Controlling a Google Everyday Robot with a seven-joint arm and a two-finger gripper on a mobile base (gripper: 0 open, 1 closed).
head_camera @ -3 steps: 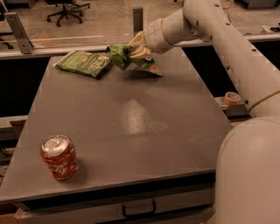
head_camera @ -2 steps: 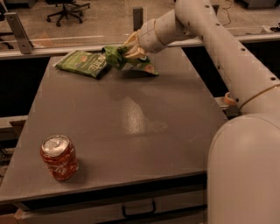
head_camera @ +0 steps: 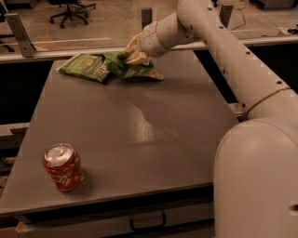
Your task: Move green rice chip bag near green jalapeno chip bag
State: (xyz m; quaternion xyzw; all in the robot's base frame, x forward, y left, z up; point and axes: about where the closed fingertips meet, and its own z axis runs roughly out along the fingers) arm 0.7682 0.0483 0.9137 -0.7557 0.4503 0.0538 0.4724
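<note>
Gripper (head_camera: 133, 52) over table's (head_camera: 139, 139) far end, opening on rice chip bag (head_camera: 139, 71), setting it against jalapeno chip bag (head_camera: 86, 67); release is under way.

The robot's 1 arm (head_camera: 242, 79) rises from a broad, rounded white shoulder housing (head_camera: 256, 181) at the lower right. A long white link (head_camera: 233, 60) slants from there up and to the left, reaching an elbow joint (head_camera: 195, 9) at the top edge of the view. From the elbow, the thick cylindrical wrist (head_camera: 163, 35) angles down and to the left. The gripper (head_camera: 133, 51) sits at its tip, in the upper middle of the view, pointing down-left. Its 2 tan fingers (head_camera: 132, 44) are opening, releasing the crumpled top of the green rice chip bag (head_camera: 144, 70).
</note>
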